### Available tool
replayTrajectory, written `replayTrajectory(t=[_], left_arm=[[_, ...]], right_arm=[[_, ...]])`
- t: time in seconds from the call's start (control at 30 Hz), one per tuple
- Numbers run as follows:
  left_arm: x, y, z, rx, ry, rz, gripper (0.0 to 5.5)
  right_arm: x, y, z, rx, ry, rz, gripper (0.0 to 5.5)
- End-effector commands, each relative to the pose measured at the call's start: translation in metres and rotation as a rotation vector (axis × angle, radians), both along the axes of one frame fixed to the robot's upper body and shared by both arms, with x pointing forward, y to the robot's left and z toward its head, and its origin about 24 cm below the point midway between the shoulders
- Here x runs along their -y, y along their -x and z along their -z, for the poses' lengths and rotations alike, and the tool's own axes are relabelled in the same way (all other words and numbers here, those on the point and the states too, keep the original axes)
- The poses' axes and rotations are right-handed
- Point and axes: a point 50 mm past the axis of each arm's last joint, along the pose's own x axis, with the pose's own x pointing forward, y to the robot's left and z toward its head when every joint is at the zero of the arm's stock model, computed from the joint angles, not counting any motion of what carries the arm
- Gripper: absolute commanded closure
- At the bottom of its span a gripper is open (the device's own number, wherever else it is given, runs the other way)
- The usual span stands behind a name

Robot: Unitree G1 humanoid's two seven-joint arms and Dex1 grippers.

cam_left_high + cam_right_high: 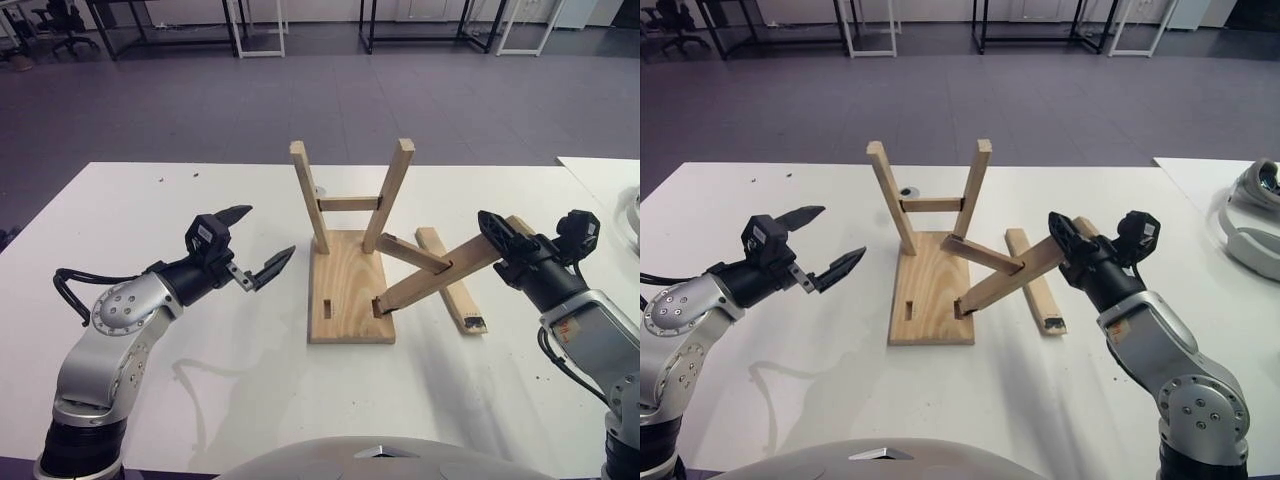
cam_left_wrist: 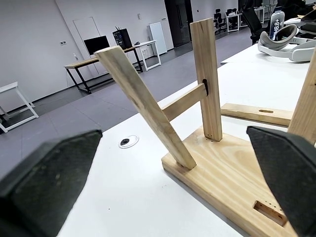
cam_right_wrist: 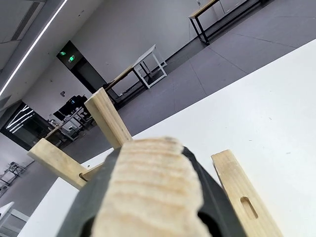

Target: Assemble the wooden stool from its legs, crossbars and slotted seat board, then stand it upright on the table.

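The slotted seat board (image 1: 345, 292) lies flat on the white table. Two legs (image 1: 309, 196) (image 1: 390, 192), joined by a crossbar (image 1: 350, 204), stand upright in its far slots. My right gripper (image 1: 503, 243) is shut on a third leg (image 1: 435, 278). That leg leans steeply, its lower end at the near right slot (image 1: 378, 308), and a crossbar (image 1: 412, 253) sticks out of it toward the standing legs. A fourth leg (image 1: 452, 282) lies loose on the table right of the board. My left gripper (image 1: 266, 232) hangs open just left of the board, holding nothing, its dark fingers (image 2: 47, 185) wide apart.
A white headset (image 1: 1252, 212) rests on the neighbouring table at the far right. A small round cable hole (image 1: 908, 191) sits in the table behind the board. Bare table surface (image 1: 150, 215) stretches to the left and in front of the board.
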Motion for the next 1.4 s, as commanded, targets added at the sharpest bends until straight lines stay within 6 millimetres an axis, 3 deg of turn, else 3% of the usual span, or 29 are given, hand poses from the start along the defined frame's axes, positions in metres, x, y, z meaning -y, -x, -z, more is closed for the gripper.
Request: replayTrajectory(t=[0.03,0.33,0.53,0.7,0.8,0.87,1.0,1.07,1.13,1.27,1.4], left_arm=[[0.0,-0.003,0.0,0.005,-0.011,-0.009,0.1],[-0.002,-0.001,0.003,-0.012,-0.015,-0.015,0.1],[-0.004,-0.002,0.005,-0.017,-0.021,-0.021,0.1],[-0.005,-0.004,0.007,-0.019,-0.037,-0.028,0.1],[-0.004,-0.006,0.008,-0.017,-0.037,-0.027,0.1],[-0.002,-0.007,0.008,-0.015,-0.033,-0.021,0.1],[-0.002,-0.009,0.007,-0.014,-0.031,-0.011,0.1],[0.0,-0.01,0.008,-0.013,-0.03,-0.005,0.1],[0.001,-0.01,0.009,-0.014,-0.029,-0.004,0.1],[0.001,-0.012,0.011,-0.013,-0.029,-0.004,0.1],[0.0,-0.017,0.012,-0.006,-0.033,-0.01,0.1]], right_arm=[[-0.005,-0.001,0.014,-0.068,-0.094,0.009,4.48],[0.009,0.004,0.009,-0.071,-0.05,0.02,4.48],[0.009,0.003,0.009,-0.089,-0.028,0.004,4.48],[0.0,-0.015,-0.013,0.004,0.381,-0.027,4.47],[-0.009,-0.024,-0.021,0.038,0.46,-0.077,4.47],[-0.021,-0.025,-0.006,0.0,0.47,-0.192,4.47],[-0.022,-0.013,0.048,-0.14,0.529,-0.365,4.47],[-0.021,-0.015,0.055,-0.136,0.504,-0.344,4.47],[-0.019,-0.023,0.043,-0.06,0.458,-0.284,4.47],[-0.022,-0.033,-0.004,0.157,0.369,-0.231,4.47],[-0.03,-0.036,-0.05,0.356,0.175,-0.21,3.47]])
